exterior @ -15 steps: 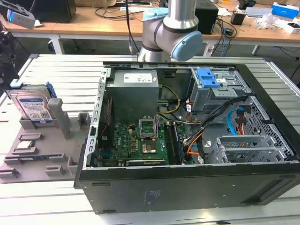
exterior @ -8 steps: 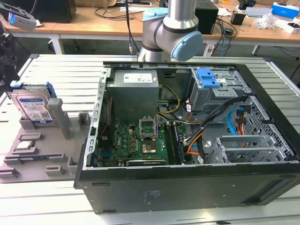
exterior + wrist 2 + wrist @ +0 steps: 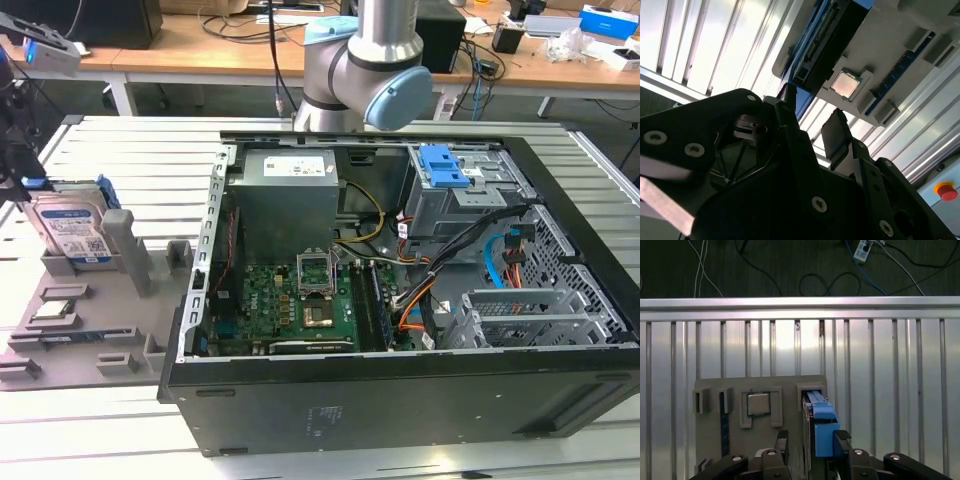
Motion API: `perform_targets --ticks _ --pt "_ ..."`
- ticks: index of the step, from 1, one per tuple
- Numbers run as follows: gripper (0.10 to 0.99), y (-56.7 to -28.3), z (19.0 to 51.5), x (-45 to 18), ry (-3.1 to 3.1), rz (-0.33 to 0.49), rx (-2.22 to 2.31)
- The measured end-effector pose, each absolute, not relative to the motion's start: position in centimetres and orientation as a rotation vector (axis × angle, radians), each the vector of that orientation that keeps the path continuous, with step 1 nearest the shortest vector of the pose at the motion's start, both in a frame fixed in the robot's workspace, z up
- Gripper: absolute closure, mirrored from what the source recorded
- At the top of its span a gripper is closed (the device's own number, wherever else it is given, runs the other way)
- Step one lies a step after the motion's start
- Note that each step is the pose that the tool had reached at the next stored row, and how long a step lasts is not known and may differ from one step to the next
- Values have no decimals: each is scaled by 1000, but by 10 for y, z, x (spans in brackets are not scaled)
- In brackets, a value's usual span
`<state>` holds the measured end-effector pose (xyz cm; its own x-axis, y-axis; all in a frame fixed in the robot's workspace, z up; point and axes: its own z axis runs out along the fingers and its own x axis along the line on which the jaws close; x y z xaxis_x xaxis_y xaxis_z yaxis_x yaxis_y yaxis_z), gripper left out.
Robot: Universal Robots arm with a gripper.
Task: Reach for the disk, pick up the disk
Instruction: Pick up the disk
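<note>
My gripper (image 3: pixel 812 438) is spread, one finger each side of the disk (image 3: pixel 821 422) (blue rail toward my first wrist view), not clamped on it. The disk stands on edge in the grey holder (image 3: pixel 95 335), at nine o'clock from the open computer case (image 3: pixel 400 400) in the exterior view.

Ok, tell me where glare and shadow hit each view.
First wrist view: light glares off the slatted table, the disk evenly lit. Second wrist view: slats washed out white, gripper a dark silhouette. Exterior view: even light, soft shadows inside the computer case.
</note>
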<state>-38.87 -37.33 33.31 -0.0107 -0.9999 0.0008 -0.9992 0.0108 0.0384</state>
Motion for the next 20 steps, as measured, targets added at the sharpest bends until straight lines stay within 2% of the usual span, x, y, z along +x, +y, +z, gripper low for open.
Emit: perform_targets --ticks 20 --pt "604 -363 335 -383 -2171 -43 2232"
